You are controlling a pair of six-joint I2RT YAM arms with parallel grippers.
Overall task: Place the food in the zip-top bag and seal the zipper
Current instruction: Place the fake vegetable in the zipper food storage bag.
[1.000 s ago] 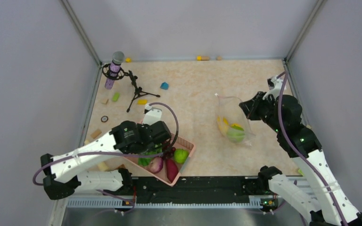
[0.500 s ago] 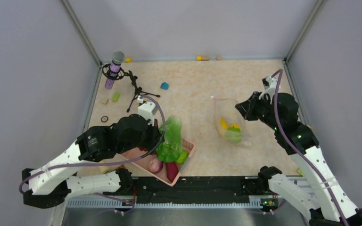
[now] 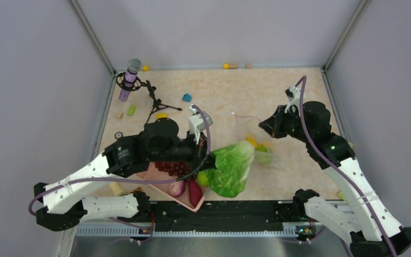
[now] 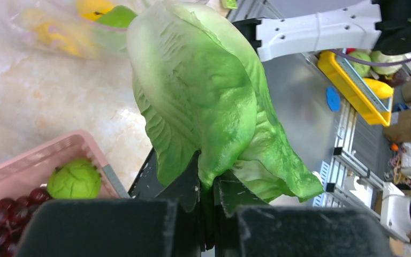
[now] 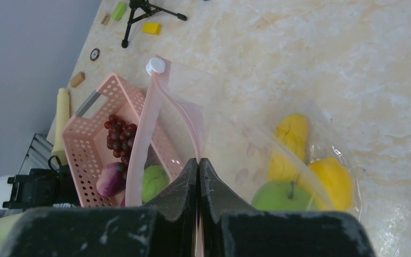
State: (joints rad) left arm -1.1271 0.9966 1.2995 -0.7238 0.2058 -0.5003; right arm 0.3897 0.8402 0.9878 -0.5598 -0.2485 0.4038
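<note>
My left gripper (image 3: pixel 207 160) (image 4: pixel 207 184) is shut on the green lettuce (image 3: pixel 232 167) (image 4: pixel 203 91) and holds it in the air between the pink basket and the bag. My right gripper (image 3: pixel 263 127) (image 5: pixel 198 163) is shut on the pink zipper strip (image 5: pixel 192 120) of the clear zip-top bag (image 3: pixel 252 140) (image 5: pixel 257 144), holding its mouth lifted and open. Inside the bag lie a green apple (image 5: pixel 283 195), a banana (image 5: pixel 290 139) and a lemon (image 5: pixel 332 182). The basket holds dark grapes (image 3: pixel 172 168), a purple onion (image 3: pixel 177 187), a sweet potato (image 3: pixel 194 191) and a green round fruit (image 4: pixel 75 179).
The pink basket (image 3: pixel 149 175) sits at the table's near edge under my left arm. A microphone on a small black tripod (image 3: pixel 149 99) stands at the back left. Small coloured blocks (image 3: pixel 186 97) lie scattered along the left and back.
My left gripper lifted the lettuce out of the basket and carried it right toward the bag. My right gripper moved slightly left, still holding the bag's mouth.
</note>
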